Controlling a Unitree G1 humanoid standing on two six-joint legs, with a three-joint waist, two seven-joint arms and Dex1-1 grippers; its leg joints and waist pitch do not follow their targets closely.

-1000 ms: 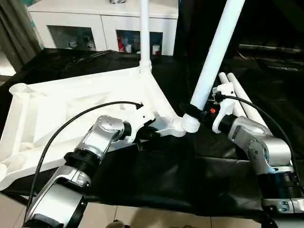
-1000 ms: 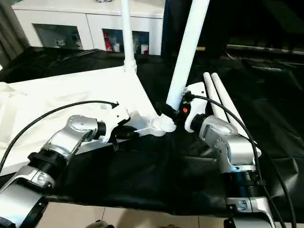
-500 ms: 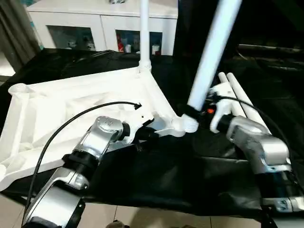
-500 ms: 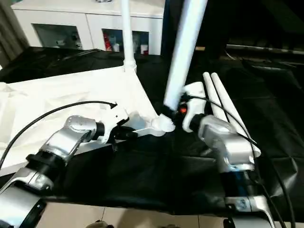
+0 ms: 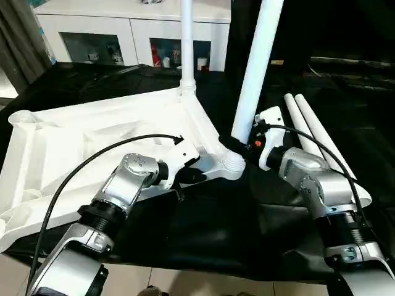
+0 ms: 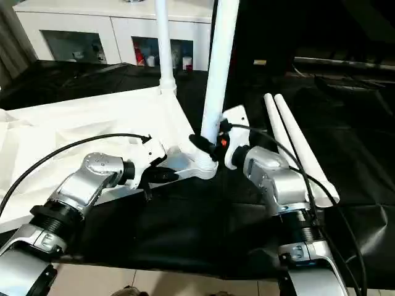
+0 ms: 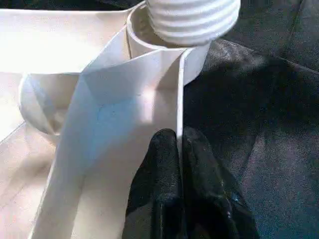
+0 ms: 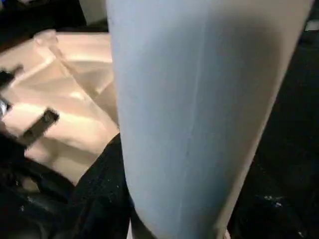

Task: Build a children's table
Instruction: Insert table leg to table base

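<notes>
The white plastic square tabletop [image 5: 92, 142] lies upside down on the black cloth-covered work surface [image 5: 216, 228], its ribbed underside facing up. One long white tubular leg [image 5: 187, 43] already stands upright in the far corner socket, at about 12 o'clock of the tabletop.

The step in hand is the fitting of a second white tubular leg [image 5: 254, 68]. The right gripper [image 6: 207, 143] holds this leg low on the tube, its black fingers closed around it at a medium width. The ribbed threaded end [image 7: 194, 20] of the leg sits at the mouth of the round near corner socket [image 5: 233, 165], at about 4 o'clock of the tabletop. The leg leans a little away from vertical.

The left gripper [image 7: 178, 149] has its two fingers almost closed, pinching the thin side wall of the tabletop just beside this socket, to steady the top.

Two more white tubular legs [image 5: 315, 132] lie side by side on the cloth at about 2 o'clock, near the right forearm.

I judge that the next move is to bring the leg straight above the socket and turn or press it in, while the left gripper holds the tabletop against sliding. If the leg stays tilted, the thread may catch badly.
</notes>
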